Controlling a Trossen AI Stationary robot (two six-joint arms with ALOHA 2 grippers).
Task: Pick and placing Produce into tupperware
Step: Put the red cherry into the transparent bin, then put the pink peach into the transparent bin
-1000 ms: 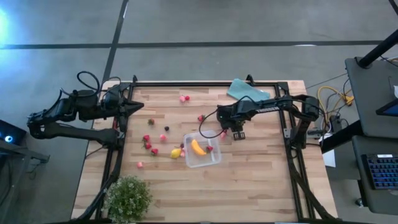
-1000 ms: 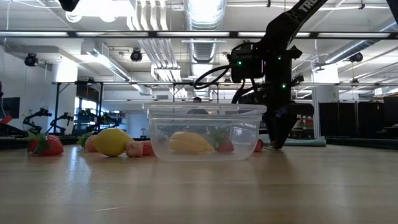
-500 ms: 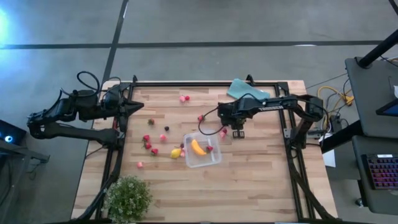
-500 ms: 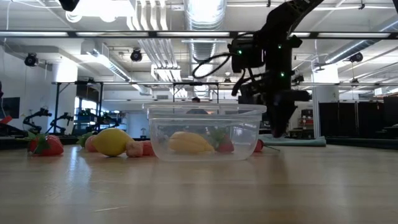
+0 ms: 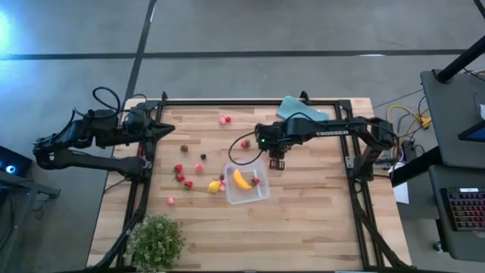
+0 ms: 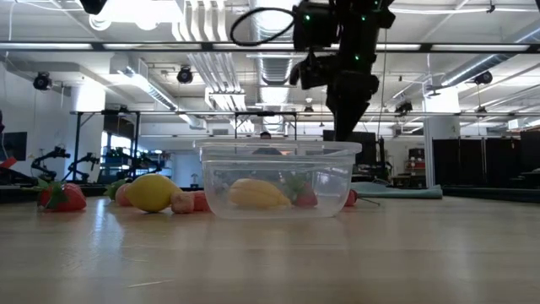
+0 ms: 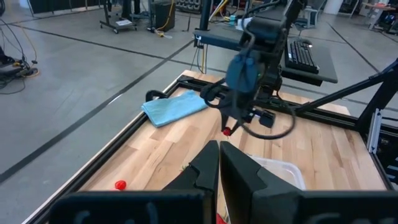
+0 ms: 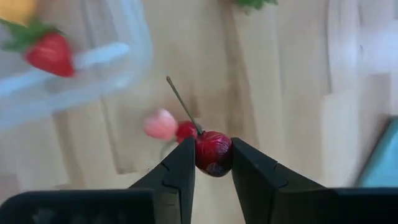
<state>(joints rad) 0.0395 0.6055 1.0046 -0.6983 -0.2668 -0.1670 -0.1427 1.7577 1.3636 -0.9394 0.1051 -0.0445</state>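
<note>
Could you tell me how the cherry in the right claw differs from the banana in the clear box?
The cherry is small, round and dark red with a thin stem; the banana is long, curved and yellow. The cherry is pinched in the right claw above the table; the banana lies loose inside the tupperware. Both are toy produce.

- Small clear colourless plastic tupperware box, holding a yellow toy banana and a red toy strawberry with green leaves.
- Dark red glossy toy cherry with thin brown stem.
- Folded teal cloth, at the table's 1 o'clock.
- Light wooden plank table top, black frame.
- Leafy green plant, at 7 o'clock.
</note>
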